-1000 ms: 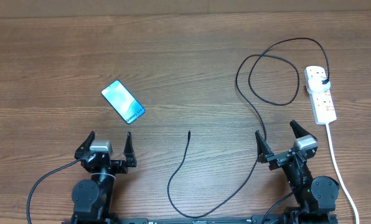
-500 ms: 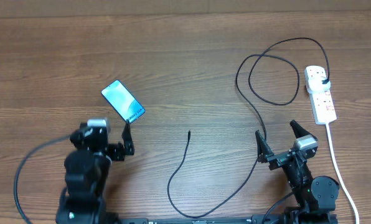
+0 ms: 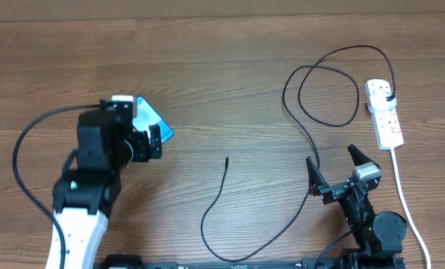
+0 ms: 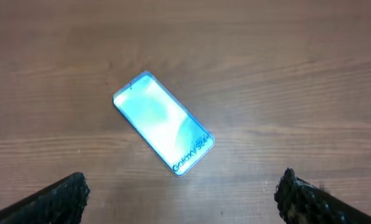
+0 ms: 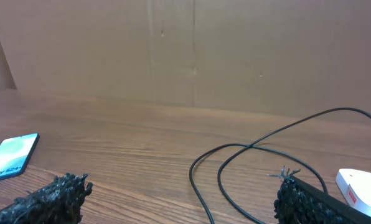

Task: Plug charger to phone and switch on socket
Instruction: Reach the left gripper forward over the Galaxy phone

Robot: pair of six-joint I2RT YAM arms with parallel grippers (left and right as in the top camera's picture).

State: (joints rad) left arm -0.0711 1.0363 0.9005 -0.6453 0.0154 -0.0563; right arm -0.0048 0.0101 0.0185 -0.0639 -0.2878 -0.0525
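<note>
Left end effector, now above the phone

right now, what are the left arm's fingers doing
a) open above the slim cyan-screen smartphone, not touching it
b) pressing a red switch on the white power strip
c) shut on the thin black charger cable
a: in the left wrist view the left fingers stand wide apart with nothing between them, and the slim cyan-screen smartphone lies flat and untouched on the brown wooden table below.
</note>
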